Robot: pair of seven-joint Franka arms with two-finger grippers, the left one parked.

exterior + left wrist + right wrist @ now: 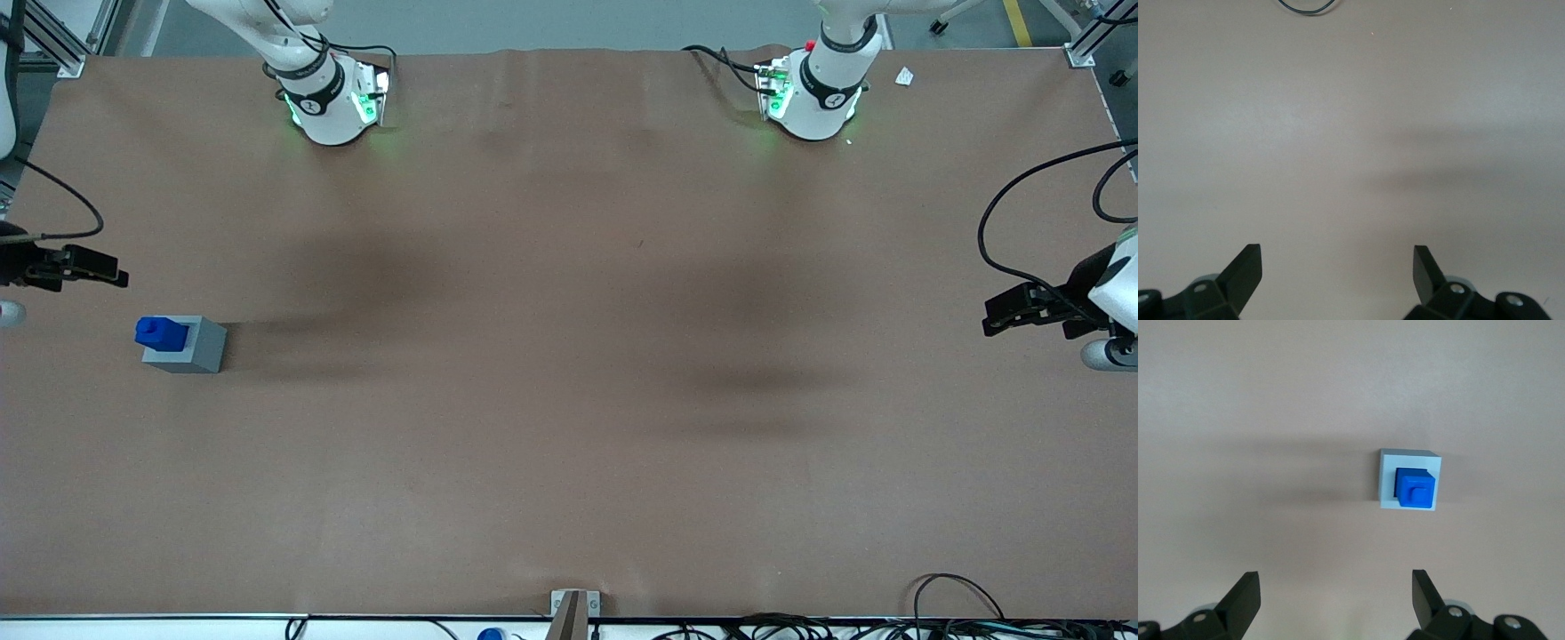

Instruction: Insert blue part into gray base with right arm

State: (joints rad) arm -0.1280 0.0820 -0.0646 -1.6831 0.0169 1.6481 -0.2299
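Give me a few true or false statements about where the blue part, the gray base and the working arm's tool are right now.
1. The blue part sits in the top of the gray base. True.
2. The tool is shut on the blue part. False: it is open and holds nothing.
3. The tool is apart from the base. True.
4. The base lies toward the parked arm's end of the table. False: it lies toward the working arm's end.

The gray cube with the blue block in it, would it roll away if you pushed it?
Probably not: the gray base sits flat-sided, so it should slide. It looks like stiff plastic. The blue part stands in its socket and would likely ride along. The gripper hangs open above, holding nothing.
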